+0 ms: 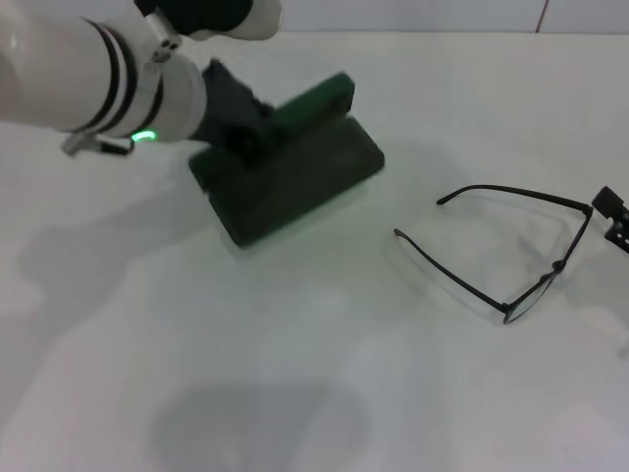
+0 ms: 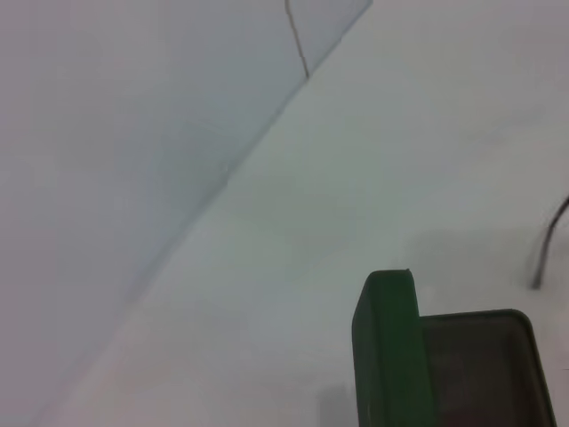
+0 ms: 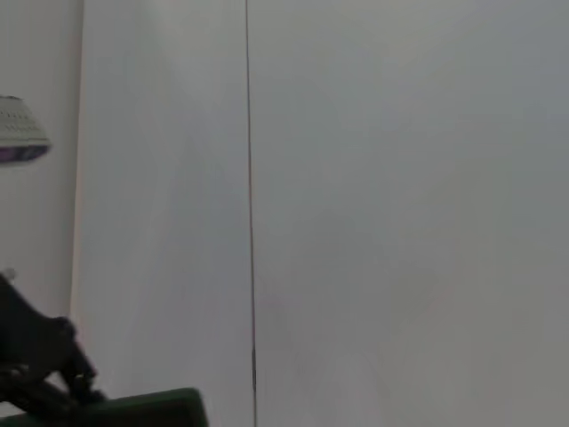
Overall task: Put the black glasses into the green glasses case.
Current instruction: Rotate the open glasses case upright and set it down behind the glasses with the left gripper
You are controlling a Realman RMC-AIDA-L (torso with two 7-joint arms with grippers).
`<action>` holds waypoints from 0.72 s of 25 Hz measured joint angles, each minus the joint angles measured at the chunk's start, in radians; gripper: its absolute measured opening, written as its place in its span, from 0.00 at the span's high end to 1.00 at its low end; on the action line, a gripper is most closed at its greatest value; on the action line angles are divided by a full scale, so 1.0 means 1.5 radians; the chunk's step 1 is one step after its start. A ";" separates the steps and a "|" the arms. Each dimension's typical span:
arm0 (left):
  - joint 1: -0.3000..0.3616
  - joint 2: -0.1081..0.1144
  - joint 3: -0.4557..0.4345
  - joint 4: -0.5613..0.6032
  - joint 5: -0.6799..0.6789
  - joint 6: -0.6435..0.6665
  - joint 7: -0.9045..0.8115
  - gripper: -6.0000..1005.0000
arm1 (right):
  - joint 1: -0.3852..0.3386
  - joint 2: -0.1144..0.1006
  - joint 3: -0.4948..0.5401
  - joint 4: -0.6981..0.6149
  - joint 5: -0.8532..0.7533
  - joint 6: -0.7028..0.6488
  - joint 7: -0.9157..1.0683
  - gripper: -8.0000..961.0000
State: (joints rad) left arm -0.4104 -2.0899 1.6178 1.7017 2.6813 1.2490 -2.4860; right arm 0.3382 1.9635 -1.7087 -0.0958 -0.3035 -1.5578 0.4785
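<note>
**Left gripper at the case lid, glasses lying apart on the table**

Left gripper (image 1: 239, 123), a black pincer at the end of a thick white arm with a glowing green ring, sits at the dark green rectangular hard-shell glasses case (image 1: 295, 177), at about ten o'clock in the head view. Its dark fingers are pressed against the near end of the raised lid, but the arm and the case hide them, so I cannot tell how far apart they stand or whether they truly have hold of the lid. The case stands open: the lid is tipped up along its far side, and the dark grey lined tray faces upward. The left wrist view shows the same case (image 2: 391, 347) from close by, with the green lid edge upright beside the grey hollow of the tray, which holds nothing that can be seen.

The thin black wire-frame glasses with clear lenses (image 1: 521, 251) lie on the white table (image 1: 314, 393) at about three o'clock, well apart from the case. Both slim temple arms are unfolded and point toward the case, with the lens front turned toward the right edge. One temple tip (image 2: 549, 245) shows in the left wrist view, near the tray but not touching it.

At the far right edge of the head view, just beside the hinge of the glasses, a small black part of the right gripper (image 1: 614, 218) is in sight; its opening cannot be made out.
</note>
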 joint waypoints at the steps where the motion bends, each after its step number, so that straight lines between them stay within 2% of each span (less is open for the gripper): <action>1: 0.000 0.000 0.000 0.000 0.000 0.000 0.000 0.79 | -0.006 0.002 0.000 -0.002 0.000 -0.006 0.000 0.12; 2: -0.006 -0.001 -0.011 -0.023 -0.003 -0.035 0.107 0.79 | -0.022 0.007 0.000 -0.005 0.001 -0.021 0.002 0.12; 9: -0.030 0.000 -0.029 -0.125 -0.105 -0.123 0.352 0.79 | -0.052 0.015 0.001 -0.006 0.011 -0.050 0.005 0.12; 15: -0.043 -0.002 -0.012 -0.161 -0.131 -0.163 0.420 0.79 | -0.058 0.016 0.002 0.000 0.019 -0.073 0.007 0.12; 18: -0.070 -0.001 -0.001 -0.188 -0.126 -0.165 0.443 0.79 | -0.058 0.016 0.002 0.001 0.020 -0.074 0.008 0.12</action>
State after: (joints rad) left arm -0.5152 -2.0916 1.6166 1.4193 2.4925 1.0015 -1.8219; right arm 0.2507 1.9881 -1.7057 -0.0947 -0.2733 -1.6681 0.4898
